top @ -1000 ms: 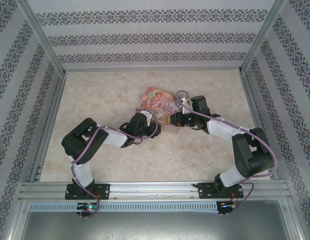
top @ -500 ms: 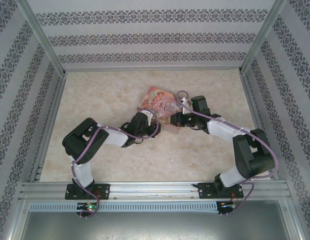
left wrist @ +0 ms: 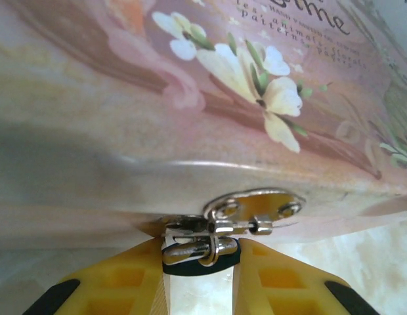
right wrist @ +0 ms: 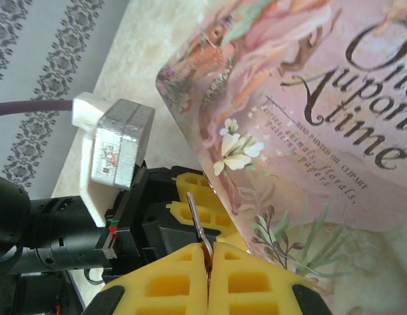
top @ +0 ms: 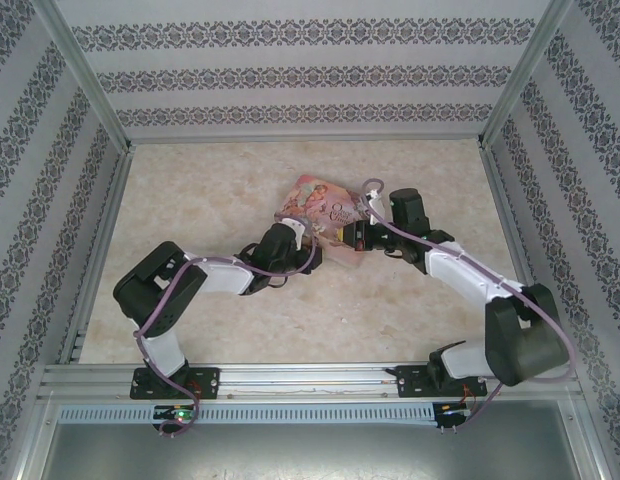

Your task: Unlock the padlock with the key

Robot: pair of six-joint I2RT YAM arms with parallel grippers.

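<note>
- Progress: early. The padlock [left wrist: 202, 253] hangs on the hasp [left wrist: 256, 207] of the pink tin [left wrist: 190, 98], and the key [right wrist: 195, 220] is not yet inserted.
- Left gripper [left wrist: 200, 261]: its ribbed yellow fingers flank the padlock's dark teal body and seem to pinch it, though we cannot confirm contact.
- Right gripper [right wrist: 208, 252]: clamped on the key's thin metal blade.
- Remaining: insert, turn, free the shackle.
- Tin is glossy with a floral print; the hasp is polished.

A pink tin [top: 318, 200] lies askew at centre frame on my marbled table [top: 210, 190], patterned walls [top: 290, 75] across the top and sides.
</note>
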